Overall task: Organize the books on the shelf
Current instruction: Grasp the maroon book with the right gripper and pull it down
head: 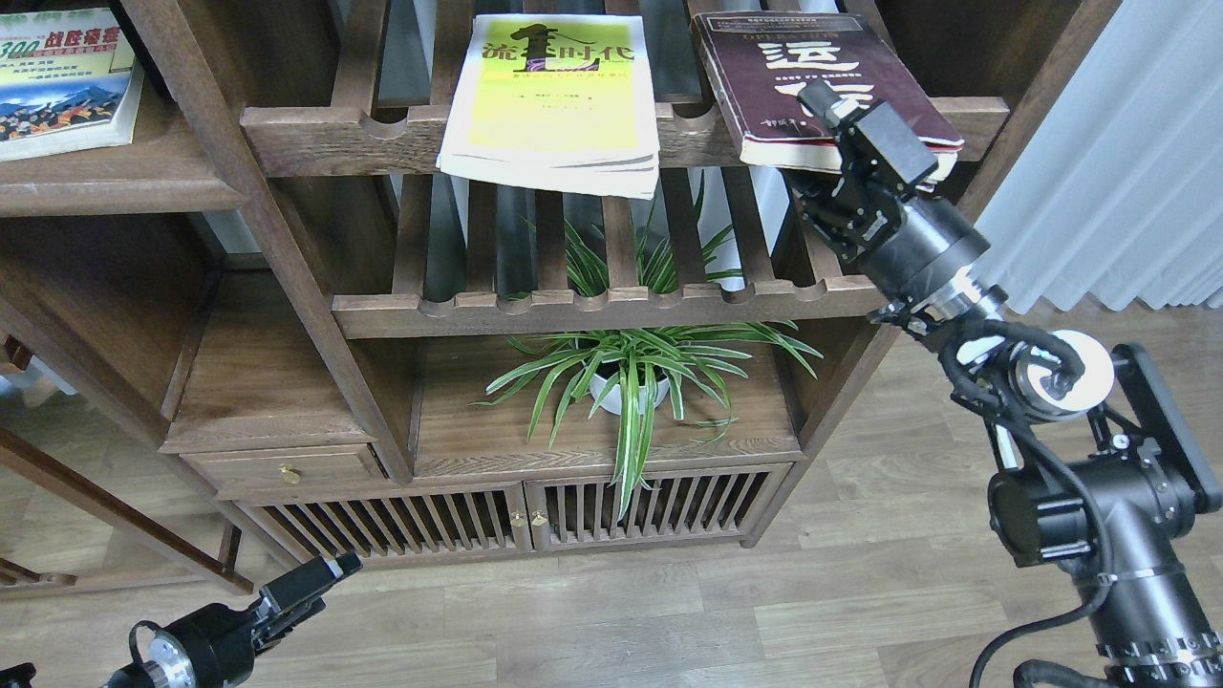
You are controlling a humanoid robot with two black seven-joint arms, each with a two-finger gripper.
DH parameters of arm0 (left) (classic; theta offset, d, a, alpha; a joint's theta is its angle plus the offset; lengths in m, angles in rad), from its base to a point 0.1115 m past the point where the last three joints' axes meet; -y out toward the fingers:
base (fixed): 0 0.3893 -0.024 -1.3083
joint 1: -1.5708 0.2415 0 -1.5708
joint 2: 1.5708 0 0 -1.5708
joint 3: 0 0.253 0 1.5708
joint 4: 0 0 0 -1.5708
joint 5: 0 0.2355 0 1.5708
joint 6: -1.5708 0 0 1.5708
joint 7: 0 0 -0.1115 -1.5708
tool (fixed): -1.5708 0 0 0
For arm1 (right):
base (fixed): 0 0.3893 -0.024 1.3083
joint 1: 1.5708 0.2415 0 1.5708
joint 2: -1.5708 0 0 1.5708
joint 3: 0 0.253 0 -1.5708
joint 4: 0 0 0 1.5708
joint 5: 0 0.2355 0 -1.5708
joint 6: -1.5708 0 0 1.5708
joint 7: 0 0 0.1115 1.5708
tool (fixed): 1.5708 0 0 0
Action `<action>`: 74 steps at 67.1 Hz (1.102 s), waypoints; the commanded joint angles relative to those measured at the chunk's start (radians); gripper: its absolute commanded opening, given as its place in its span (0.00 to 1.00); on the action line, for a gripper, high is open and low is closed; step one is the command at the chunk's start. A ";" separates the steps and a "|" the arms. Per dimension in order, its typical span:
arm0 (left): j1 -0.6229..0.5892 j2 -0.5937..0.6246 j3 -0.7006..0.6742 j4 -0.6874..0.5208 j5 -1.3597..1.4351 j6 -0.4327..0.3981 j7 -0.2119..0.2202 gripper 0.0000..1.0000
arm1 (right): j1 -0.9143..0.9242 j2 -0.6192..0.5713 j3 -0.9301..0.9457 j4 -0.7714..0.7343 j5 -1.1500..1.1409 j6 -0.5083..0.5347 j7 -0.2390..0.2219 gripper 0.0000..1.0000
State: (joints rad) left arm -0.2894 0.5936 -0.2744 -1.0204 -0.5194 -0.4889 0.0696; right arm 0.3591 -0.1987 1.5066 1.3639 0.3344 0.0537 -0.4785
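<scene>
The yellow-and-white book [554, 96] lies flat on the upper slatted rack, its front edge overhanging the rail. The maroon book [764, 67] lies to its right on the same rack, also overhanging. The white-green "300" book [62, 86] lies on the solid plank shelf [115, 182] at the upper left. My right gripper [810, 143] is open at the maroon book's front edge. One of its fingers [818, 97] is above the cover; the other is hidden below the book. My left gripper [320, 578] is low at the bottom left, far from the books, seen small and dark.
A second slatted rack [611, 311] runs below the books. A potted spider plant [626, 377] stands on the cabinet top under it. A drawer [287, 470] and slatted doors [516, 521] are lower down. A white curtain [1137, 162] hangs at the right.
</scene>
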 commanded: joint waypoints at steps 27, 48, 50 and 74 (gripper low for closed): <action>0.003 -0.008 0.001 0.002 0.001 0.000 0.001 0.99 | 0.081 -0.004 0.081 -0.085 -0.005 0.005 0.001 0.50; 0.007 -0.009 0.001 0.002 0.009 0.000 0.001 0.99 | 0.080 -0.011 0.176 -0.078 0.020 0.049 -0.010 0.03; 0.007 -0.009 0.001 0.002 0.010 0.000 0.001 0.99 | 0.077 -0.015 0.176 -0.075 0.028 0.051 -0.010 0.03; 0.036 -0.009 0.001 0.011 0.012 0.000 -0.001 0.99 | -0.149 -0.073 0.204 0.052 0.130 0.171 -0.010 0.01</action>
State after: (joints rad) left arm -0.2683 0.5844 -0.2737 -1.0169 -0.5076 -0.4883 0.0691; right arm 0.3391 -0.2490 1.7093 1.3706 0.4331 0.1308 -0.4889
